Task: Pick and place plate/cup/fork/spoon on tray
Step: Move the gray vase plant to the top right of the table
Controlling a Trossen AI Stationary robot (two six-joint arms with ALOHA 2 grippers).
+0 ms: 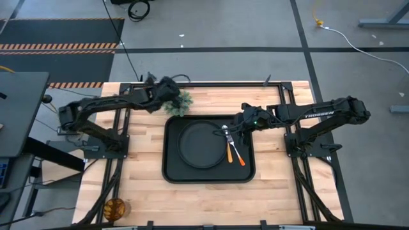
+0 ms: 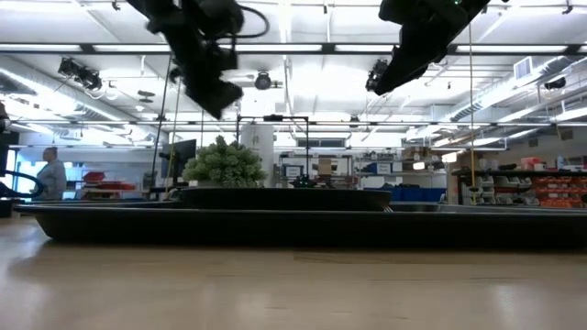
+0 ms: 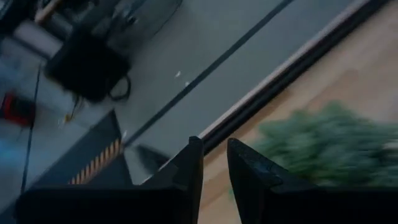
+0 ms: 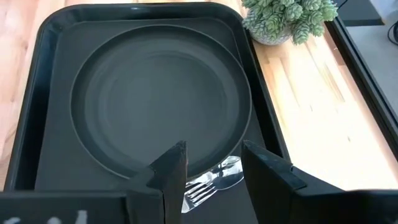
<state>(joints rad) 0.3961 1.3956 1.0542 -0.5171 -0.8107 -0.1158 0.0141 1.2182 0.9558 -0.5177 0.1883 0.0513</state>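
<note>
The black tray (image 1: pixel 172 167) lies at the table's middle. The round black plate (image 1: pixel 201 145) lies flat in it, as the right wrist view (image 4: pixel 158 99) also shows. The fork (image 1: pixel 229 151) and the spoon (image 1: pixel 235 148) lie crossed on the tray floor right of the plate; their silver heads show in the right wrist view, fork tines (image 4: pixel 198 193) and spoon bowl (image 4: pixel 230 171). The amber cup (image 1: pixel 115 207) stands at the table's near left corner. My right gripper (image 1: pixel 234 128) (image 4: pixel 214 149) hangs open and empty above the utensil heads. My left gripper (image 1: pixel 167 91) (image 3: pixel 214 149) is slightly open and empty, high near the plant.
A green bushy plant ball (image 1: pixel 181 101) stands just beyond the tray's far left corner, close to my left gripper. In the low view both grippers, left (image 2: pixel 215 96) and right (image 2: pixel 381 82), are well above the tray (image 2: pixel 293 225). Bare wood lies left, right and near of the tray.
</note>
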